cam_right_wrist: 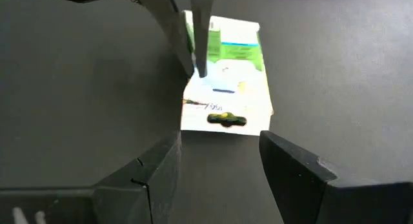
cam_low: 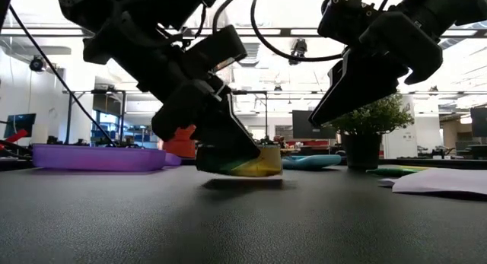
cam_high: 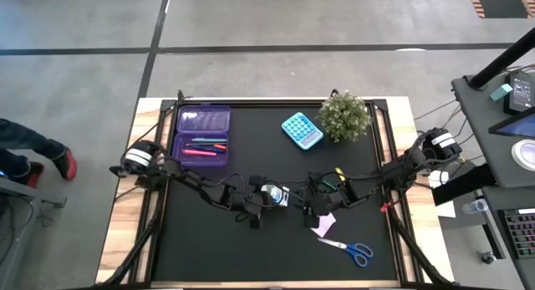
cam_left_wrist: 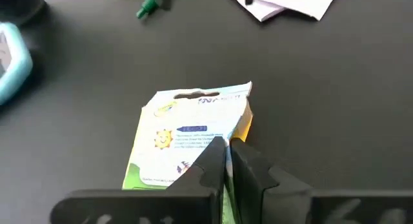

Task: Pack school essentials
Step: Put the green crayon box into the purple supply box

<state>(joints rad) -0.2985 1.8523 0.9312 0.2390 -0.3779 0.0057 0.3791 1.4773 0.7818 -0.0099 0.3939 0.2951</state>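
Note:
The green-white pack (cam_left_wrist: 187,133) is a flat card box with a hang hole at its far end, near the table's middle (cam_high: 272,195). My left gripper (cam_left_wrist: 224,148) is shut on it. My right gripper (cam_right_wrist: 219,146) is open, just right of the pack (cam_right_wrist: 226,88), fingers pointing at it without touching. The pale paper square (cam_high: 324,221) and the blue-handled scissors (cam_high: 351,250) lie flat near the front edge. A green pen (cam_left_wrist: 148,6) lies beyond the pack. Pink, blue and other pens lie inside the purple case (cam_high: 201,135). My left gripper pinches the pack between its two fingers at one long side edge (cam_left_wrist: 240,130), toward the end away from the hang hole. The fingers slant down from above and from the table's left. The pack (cam_low: 243,161) sits nearly level, just above the table, its shadow beneath it.
A teal calculator (cam_high: 301,129) and a potted plant (cam_high: 344,114) stand at the far side of the black mat. The purple case sits far left. Both arms crowd the middle. A person's red shoe (cam_high: 65,163) shows on the floor at left.

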